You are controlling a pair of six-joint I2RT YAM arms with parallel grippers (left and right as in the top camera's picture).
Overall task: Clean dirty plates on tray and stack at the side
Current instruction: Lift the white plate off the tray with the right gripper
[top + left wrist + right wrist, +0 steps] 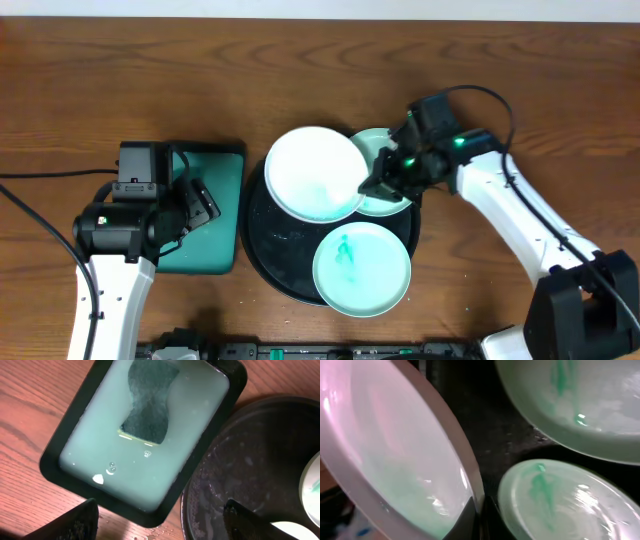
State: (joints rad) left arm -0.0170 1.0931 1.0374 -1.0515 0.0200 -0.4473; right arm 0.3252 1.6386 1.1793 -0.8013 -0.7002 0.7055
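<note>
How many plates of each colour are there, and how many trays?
White plate: 1
Green plates: 2
Black trays: 2
Total: 5

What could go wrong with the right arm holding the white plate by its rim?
1. The right gripper pinches only the thin rim of the tilted white plate; it may slip and drop onto the black tray.
2. The rear mint-green plate and front mint-green plate, both smeared teal, lie close; swinging the white plate could knock them.
</note>
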